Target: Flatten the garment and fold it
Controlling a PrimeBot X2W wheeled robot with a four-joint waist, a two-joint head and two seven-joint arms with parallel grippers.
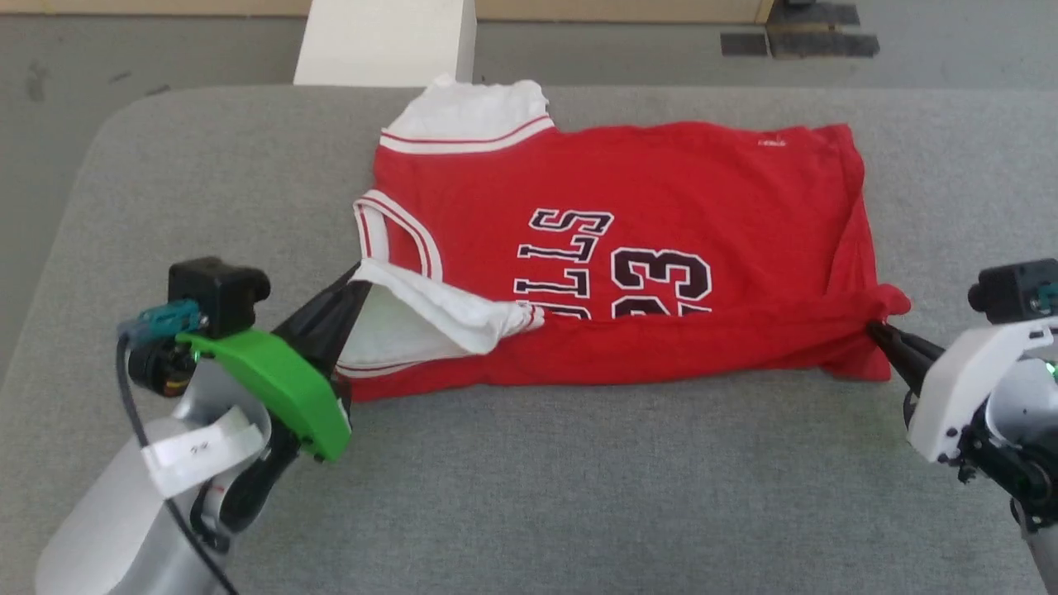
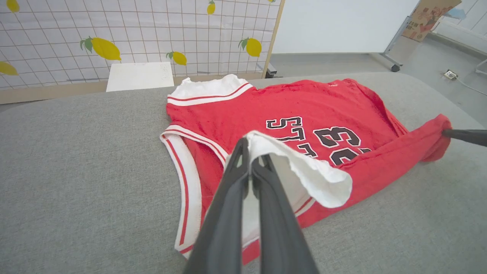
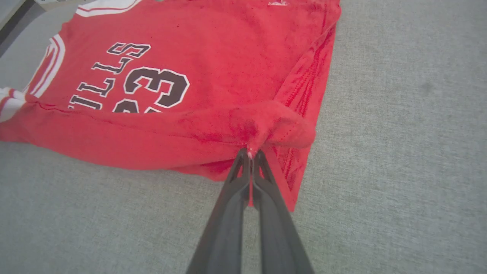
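The red garment (image 1: 661, 198) lies sideways on the grey table (image 1: 529, 496), collar at the left and hem at the right, with black lettering and the number on top. Its near long edge is lifted and folded over the chest, hiding the lower half of the print. My left gripper (image 1: 357, 277) is shut on the near white sleeve (image 2: 315, 179), holding it raised. My right gripper (image 1: 874, 328) is shut on the red hem corner (image 3: 266, 125), bunched at the fingertips. The far white sleeve (image 1: 467, 116) lies flat at the back.
A white box (image 1: 384, 41) stands just behind the table's far edge. A tiled wall with lemon prints (image 2: 114, 38) and a white board on wheels (image 2: 342, 26) stand beyond. Bare grey table surface stretches in front of the garment and to both sides.
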